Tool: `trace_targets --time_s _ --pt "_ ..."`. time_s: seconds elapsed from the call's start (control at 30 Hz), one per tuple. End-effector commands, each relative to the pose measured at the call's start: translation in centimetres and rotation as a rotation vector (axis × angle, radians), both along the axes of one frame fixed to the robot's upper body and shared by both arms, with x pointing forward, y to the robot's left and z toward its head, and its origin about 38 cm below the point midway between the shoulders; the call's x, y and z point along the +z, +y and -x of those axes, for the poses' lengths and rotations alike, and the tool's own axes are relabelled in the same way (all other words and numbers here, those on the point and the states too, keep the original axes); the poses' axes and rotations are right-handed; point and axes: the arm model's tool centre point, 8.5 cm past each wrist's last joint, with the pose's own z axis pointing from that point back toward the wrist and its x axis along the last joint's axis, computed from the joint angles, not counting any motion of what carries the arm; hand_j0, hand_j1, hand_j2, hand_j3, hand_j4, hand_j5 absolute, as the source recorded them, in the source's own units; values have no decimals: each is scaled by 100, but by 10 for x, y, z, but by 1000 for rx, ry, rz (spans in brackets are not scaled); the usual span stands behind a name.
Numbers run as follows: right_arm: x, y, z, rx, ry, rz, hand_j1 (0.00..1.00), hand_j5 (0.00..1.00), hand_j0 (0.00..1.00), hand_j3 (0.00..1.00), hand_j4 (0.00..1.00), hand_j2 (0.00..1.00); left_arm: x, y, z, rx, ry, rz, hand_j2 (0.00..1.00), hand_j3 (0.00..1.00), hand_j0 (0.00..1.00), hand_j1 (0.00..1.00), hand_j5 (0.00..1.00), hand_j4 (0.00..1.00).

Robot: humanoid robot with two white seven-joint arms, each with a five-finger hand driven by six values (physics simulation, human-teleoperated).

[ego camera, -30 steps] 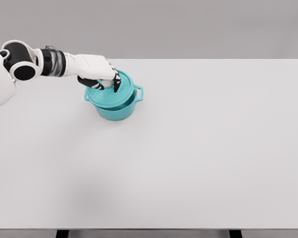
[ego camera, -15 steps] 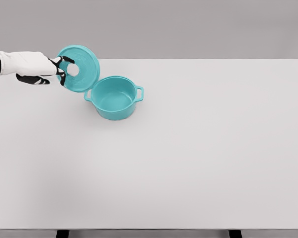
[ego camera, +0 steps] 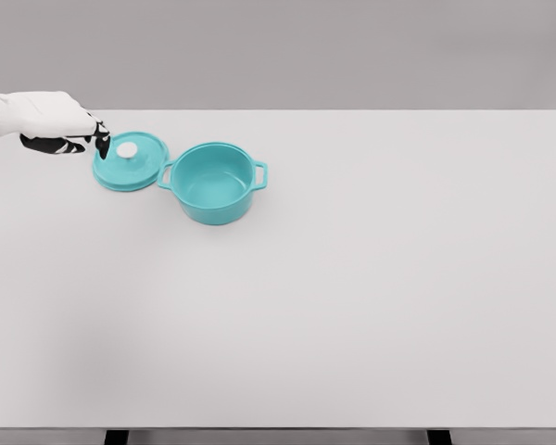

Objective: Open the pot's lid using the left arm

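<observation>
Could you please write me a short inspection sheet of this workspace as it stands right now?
Surface: white table, flat, its front edge in view.
Job's things: teal pot stands open and upright, looks empty, a handle on each side. Teal lid lies on the table just left of the pot, white knob up, close to the pot's left handle.
Clutter: nothing seen.
Hands: left hand at the lid's left edge, dark fingertips at the rim; whether it grips cannot be told. Right hand not in view.
Cables: nothing seen.
Surroundings: plain grey backdrop; dark table legs show at the bottom edge.
</observation>
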Motion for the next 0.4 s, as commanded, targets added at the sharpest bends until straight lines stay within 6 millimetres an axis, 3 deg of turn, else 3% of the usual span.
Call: trace_targets --time_s 0.0,0.03,0.27,0.37 --pt "0 0 0 0 0 0 100 100 100 100 100 100 2 1 0 5 -4 8 71 71 71 71 71 71" --pt "0 0 0 0 0 0 100 100 100 100 100 100 5 2 -1 11 -11 24 100 100 100 100 100 100" --pt "0 0 0 0 0 0 100 100 100 100 100 100 -3 32 7 85 31 93 100 100 100 100 100 100" --pt "0 0 0 0 0 0 100 100 100 100 100 100 -4 34 7 89 33 93 100 100 100 100 100 100"
